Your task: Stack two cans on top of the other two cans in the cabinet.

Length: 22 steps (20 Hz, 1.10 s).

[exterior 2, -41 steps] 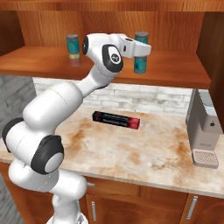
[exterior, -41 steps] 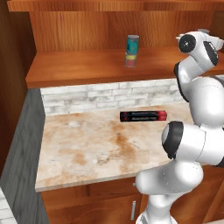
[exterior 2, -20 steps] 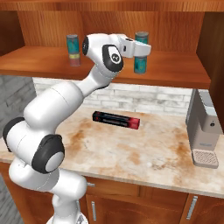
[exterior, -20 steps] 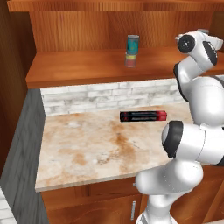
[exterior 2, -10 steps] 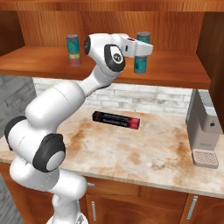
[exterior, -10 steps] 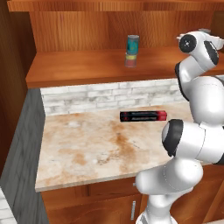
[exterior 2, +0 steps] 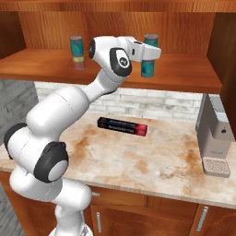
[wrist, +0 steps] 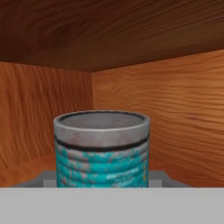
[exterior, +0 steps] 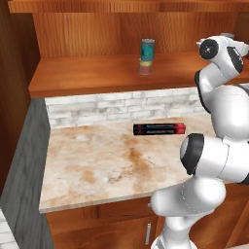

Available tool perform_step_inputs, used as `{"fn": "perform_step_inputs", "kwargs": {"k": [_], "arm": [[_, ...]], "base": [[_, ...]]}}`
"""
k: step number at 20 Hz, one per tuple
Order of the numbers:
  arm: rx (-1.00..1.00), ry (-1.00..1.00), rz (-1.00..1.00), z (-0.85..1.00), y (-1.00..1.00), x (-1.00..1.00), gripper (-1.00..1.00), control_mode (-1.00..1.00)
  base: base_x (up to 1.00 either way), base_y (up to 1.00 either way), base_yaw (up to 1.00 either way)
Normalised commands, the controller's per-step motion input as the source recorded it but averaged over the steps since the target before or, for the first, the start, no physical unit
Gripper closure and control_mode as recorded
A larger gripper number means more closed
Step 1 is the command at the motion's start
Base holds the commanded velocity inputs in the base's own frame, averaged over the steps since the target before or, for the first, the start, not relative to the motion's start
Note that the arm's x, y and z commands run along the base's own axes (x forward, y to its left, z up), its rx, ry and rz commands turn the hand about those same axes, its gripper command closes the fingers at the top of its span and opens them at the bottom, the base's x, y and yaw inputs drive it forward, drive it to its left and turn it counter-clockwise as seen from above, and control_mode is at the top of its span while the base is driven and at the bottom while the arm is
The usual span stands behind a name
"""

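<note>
A: Two stacks on the cabinet [exterior 2: 41, 69] shelf by the look of it. At the left, a teal can [exterior: 147, 47] sits on the yellow-and-red can [exterior: 145, 67]. At the right, the gripper [exterior 2: 148, 52] is at a second pair, a top teal can [exterior 2: 150, 40] over a lower teal can [exterior 2: 148, 68].

B: Pincer state?

A: Can't tell. In the hand view the top can fills the middle and the fingers show at its left and right edges. From the right base view the hand is level with the join between the two cans; contact isn't readable.

B: Handling?

A: Judging from the ribbed metal wall and silver rim — rigid, won't crush, probably light. The painted side looks slick, so pinch across the body mid-height, not at the rim. A tall narrow stack will tip easily; any sideways nudge on release is the risk.

B: Anything else around?

A: A black-and-red box [exterior 2: 122, 126] lies on the counter [exterior: 97, 165] below, well apart from the shelf. Coffee machine [exterior 2: 214, 138] at the right end — no conflict.
</note>
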Motion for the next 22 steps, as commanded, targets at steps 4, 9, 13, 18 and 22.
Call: {"fn": "perform_step_inputs", "kwargs": {"k": [4,9,13,18,22], "arm": [[0.0,0.0,0.0,-0.04,0.02,0.0,1.0,-1.0],[0.0,0.0,0.0,0.0,0.01,0.02,1.0,-1.0],[0.0,0.0,0.0,0.0,0.0,0.0,1.0,-1.0],[0.0,0.0,0.0,0.0,0.01,0.0,1.0,-1.0],[0.0,0.0,0.0,-0.01,0.0,0.0,1.0,-1.0]], "base": [[0.0,0.0,0.0],[0.0,0.0,0.0],[0.0,0.0,0.0],[0.0,0.0,0.0],[0.0,0.0,0.0]]}}
